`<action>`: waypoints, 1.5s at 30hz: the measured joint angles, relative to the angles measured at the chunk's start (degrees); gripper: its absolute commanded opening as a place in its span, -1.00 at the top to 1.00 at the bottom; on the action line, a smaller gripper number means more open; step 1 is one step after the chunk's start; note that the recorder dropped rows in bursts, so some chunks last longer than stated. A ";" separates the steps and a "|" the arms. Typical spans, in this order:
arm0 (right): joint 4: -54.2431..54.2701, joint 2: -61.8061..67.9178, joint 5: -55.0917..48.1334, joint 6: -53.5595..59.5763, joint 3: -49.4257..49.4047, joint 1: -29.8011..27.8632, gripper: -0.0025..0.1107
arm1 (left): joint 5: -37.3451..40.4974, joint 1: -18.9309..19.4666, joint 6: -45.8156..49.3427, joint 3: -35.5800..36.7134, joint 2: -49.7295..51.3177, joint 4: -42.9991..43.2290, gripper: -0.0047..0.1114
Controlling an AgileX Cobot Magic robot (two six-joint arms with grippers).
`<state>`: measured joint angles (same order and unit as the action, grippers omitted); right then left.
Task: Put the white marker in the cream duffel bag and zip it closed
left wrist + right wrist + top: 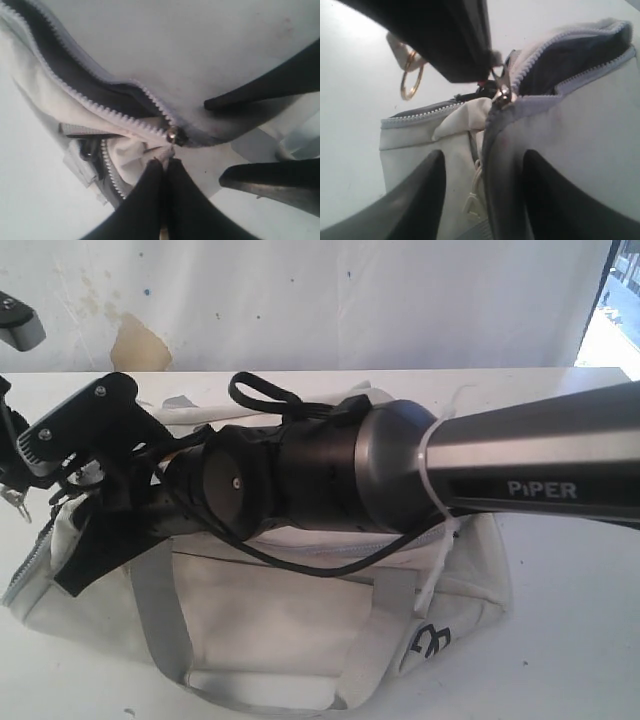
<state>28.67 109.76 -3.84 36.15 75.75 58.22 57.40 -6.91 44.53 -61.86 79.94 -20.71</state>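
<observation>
On the cream duffel bag (pixel 290 620) at nine o'clock, the left claw (pixel 162 167) sits closed by the zipper pull (pixel 173 135), the right claw (pixel 484 155) about half open.

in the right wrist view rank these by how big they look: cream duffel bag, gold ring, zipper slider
1. cream duffel bag, by far the largest, filling much of the view.
2 and 3, tied. gold ring and zipper slider look about alike, and they may sit at different depths, so I won't rank one over the other.
</observation>
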 measured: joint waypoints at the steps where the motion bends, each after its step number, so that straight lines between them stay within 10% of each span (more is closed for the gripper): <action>1: 0.00 -0.25 -0.15 -0.04 0.00 0.00 0.28 | 0.00 0.00 1.29 0.64 0.00 -1.27 0.92; 10: 0.00 -0.36 -0.69 -0.13 -0.09 0.00 0.76 | -3.84 -1.58 4.18 4.99 -3.28 -2.79 0.92; 26: 1.37 -0.36 -1.97 -1.62 -0.09 0.00 0.42 | -1.24 -1.58 1.98 5.36 -5.55 -4.24 0.92; 32: 1.47 -0.36 -2.34 -1.62 -0.11 0.00 0.94 | -1.03 -1.58 1.42 5.36 -5.68 -4.54 0.92; 45: 2.54 -0.12 -3.24 -3.69 0.12 0.00 0.96 | 2.22 -1.77 -16.83 1.50 -5.89 1.59 0.92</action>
<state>31.21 109.64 -7.08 32.46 75.87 58.22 59.62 -8.68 27.69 -60.37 74.05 -19.12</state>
